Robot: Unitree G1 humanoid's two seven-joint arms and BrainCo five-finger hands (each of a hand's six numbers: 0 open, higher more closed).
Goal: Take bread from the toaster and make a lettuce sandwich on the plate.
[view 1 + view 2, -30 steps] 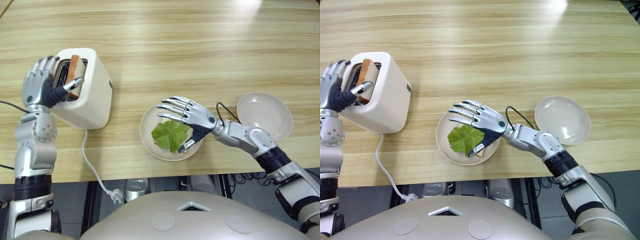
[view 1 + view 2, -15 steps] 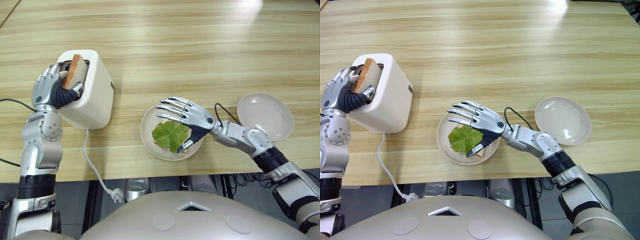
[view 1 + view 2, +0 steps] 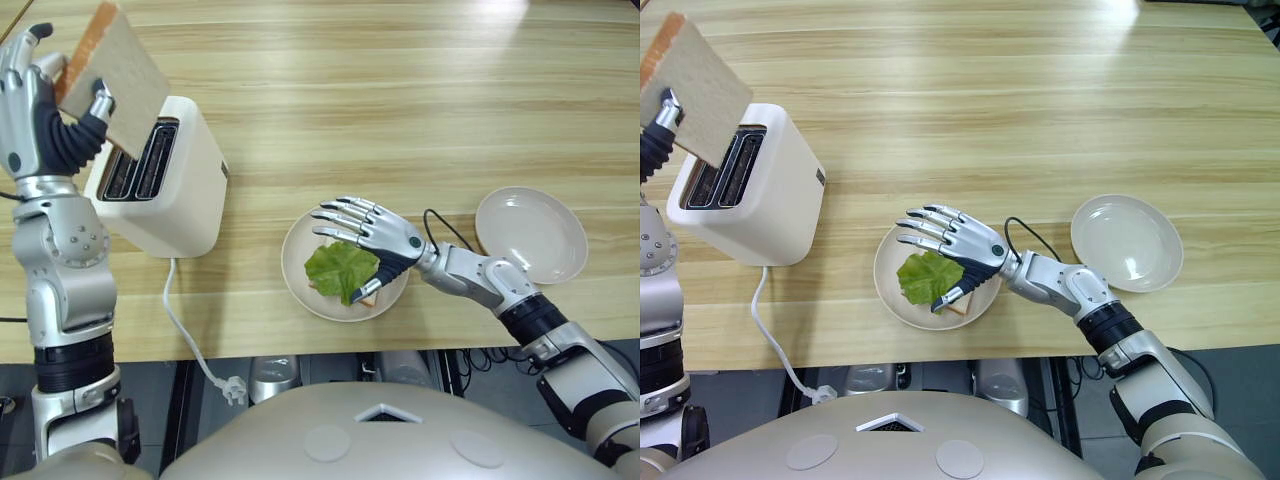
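Left hand (image 3: pixel 40 125) pinches the bread (image 3: pixel 122 72) high above the toaster (image 3: pixel 185 200), ready to carry across. Right hand (image 3: pixel 378 233), fingers spread, hovers over the lettuce (image 3: pixel 335 268) on the plate (image 3: pixel 291 250), not touching it.

left hand (image 3: pixel 45 110) grips bread slice (image 3: pixel 112 72) above toaster (image 3: pixel 165 190); right hand (image 3: pixel 372 232) over lettuce (image 3: pixel 340 268).

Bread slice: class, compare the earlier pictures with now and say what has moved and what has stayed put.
The left hand closed on the bread slice and lifted it up out of the toaster, leaving the slots empty. The right hand stayed open over the lettuce on the plate; the second plate did not move.
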